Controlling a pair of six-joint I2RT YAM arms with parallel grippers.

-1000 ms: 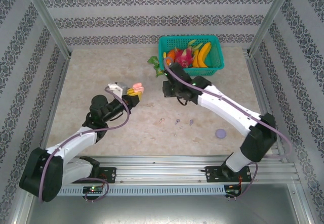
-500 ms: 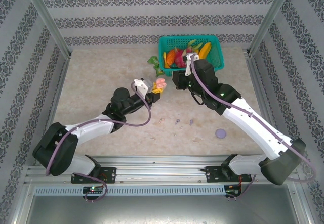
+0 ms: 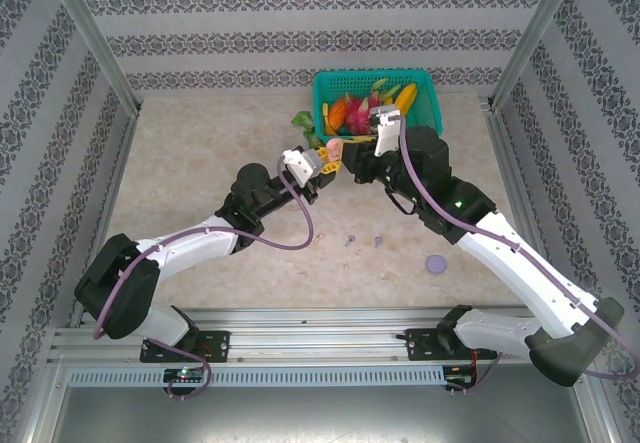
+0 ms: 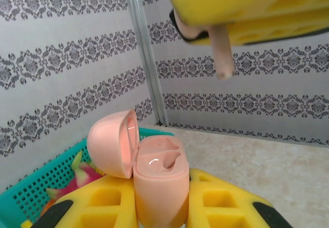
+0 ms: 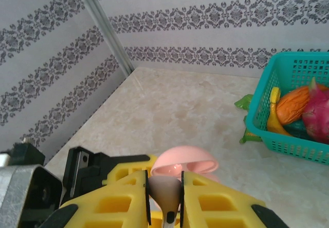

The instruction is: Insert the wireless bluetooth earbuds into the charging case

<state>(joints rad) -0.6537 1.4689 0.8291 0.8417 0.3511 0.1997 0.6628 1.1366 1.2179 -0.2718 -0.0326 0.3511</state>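
Pink earbud (image 4: 222, 53) above open case (image 4: 159, 187)

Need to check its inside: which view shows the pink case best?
Left wrist: the open case sits close, inside visible. Right wrist shows its lid behind the earbud; from above it is a speck.

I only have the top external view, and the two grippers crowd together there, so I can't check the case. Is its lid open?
Observer: Yes. Left wrist view: the pink case stands between the left gripper's fingers, lid swung open.
Operator: And the other side?
Observer: A pale pink earbud is pinched between the right gripper's fingers.
Operator: Touching the case?
Observer: No. Left wrist view shows a gap between its stem and the case.
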